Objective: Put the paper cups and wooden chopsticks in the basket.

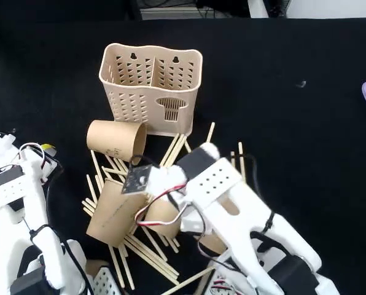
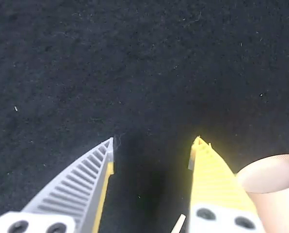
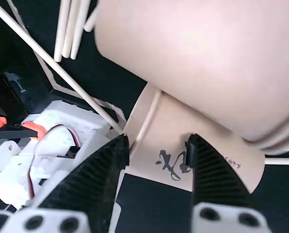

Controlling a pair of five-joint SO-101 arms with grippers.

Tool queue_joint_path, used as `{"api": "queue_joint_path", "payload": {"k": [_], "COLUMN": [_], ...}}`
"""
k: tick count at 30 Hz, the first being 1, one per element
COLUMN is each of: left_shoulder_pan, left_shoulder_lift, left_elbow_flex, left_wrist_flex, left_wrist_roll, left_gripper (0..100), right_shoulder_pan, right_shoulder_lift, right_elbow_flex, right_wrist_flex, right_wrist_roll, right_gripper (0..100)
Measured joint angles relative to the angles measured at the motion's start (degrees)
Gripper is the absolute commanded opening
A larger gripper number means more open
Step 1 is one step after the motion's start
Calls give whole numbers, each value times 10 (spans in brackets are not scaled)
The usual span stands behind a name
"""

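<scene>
1. Now, the left pincer (image 2: 154, 145) hangs partly open over the bare table (image 2: 135, 58), with one paper cup (image 2: 273, 187) just beside its yellow finger.
2. The right pincer (image 3: 156, 148) is open too, close over a printed cup (image 3: 183, 160) in the pile near the table's front edge.
3. It should probably pinch the rim softly, so the cup won't squash.
4. Wooden chopsticks (image 3: 67, 29) lie around the cups. Don't grab them too.
5. The basket (image 1: 149, 92) stands upright toward the far edge, with a lying cup (image 1: 115, 140) just before it.

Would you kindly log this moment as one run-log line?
left gripper open over table | right gripper open at paper cup | basket upright | chopsticks scattered on table
</scene>
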Motion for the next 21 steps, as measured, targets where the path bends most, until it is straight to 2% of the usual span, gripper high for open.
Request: {"api": "queue_joint_path", "payload": {"k": [14,18,21], "left_shoulder_pan": [0,0,0], "left_shoulder_lift": [0,0,0], "left_elbow_flex": [0,0,0], "left_wrist_flex": [0,0,0], "left_wrist_roll": [0,0,0], "left_gripper": [255,255,255], "right_shoulder_pan": [171,171,127], "right_shoulder_lift": [-110,-110,-110], "right_elbow_flex": [1,1,1], "right_wrist_flex": [0,0,1], "right_wrist_roll": [125,126,95], "right_gripper": [191,201,267]}}
